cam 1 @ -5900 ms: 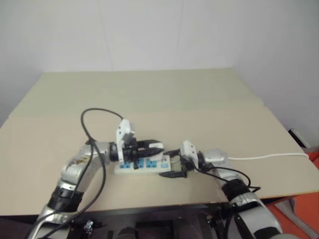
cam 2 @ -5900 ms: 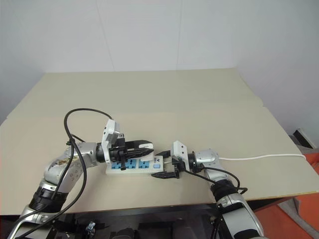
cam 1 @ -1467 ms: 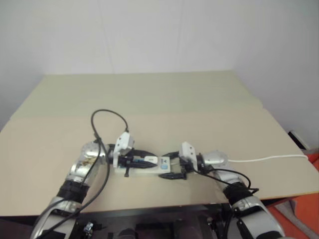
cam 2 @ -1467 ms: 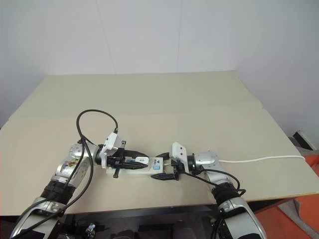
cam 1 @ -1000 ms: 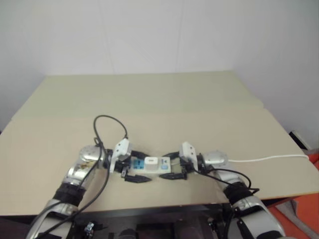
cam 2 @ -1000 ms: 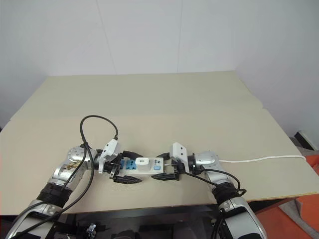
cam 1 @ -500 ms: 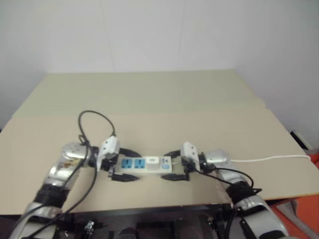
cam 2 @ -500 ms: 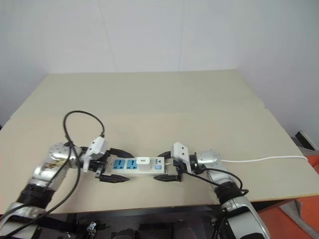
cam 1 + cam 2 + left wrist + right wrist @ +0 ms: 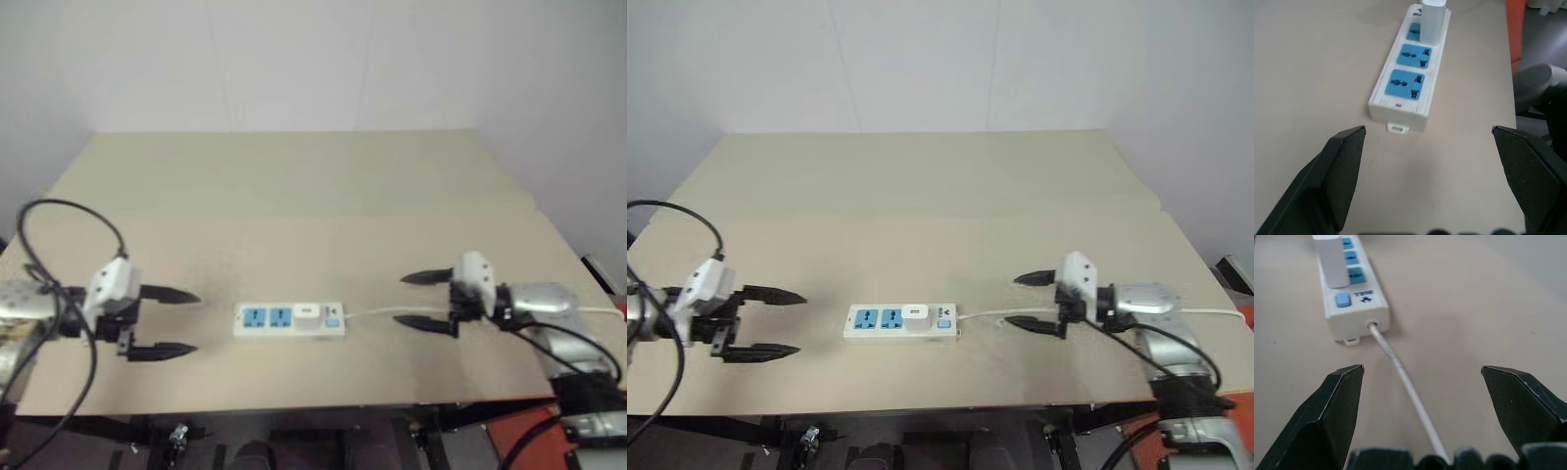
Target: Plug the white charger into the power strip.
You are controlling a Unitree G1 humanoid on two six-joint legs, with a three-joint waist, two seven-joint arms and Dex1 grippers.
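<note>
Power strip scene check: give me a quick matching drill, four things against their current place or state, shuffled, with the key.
Things:
1. white charger
2. left claw
3. right claw
4. cord

States:
A. open, off the power strip's switch end
B. seated in the socket next to the blue switch
C. runs along the table from the strip's switch end
D. open, off the strip's far end, facing two free blue sockets

Pairs: 1-B, 2-D, 3-A, 4-C

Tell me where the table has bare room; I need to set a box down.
The far half of the table behind the strip is bare. Bare gaps also lie between strip and left pincer, and along the near edge. The cord crosses the gap toward the right pincer.
</note>
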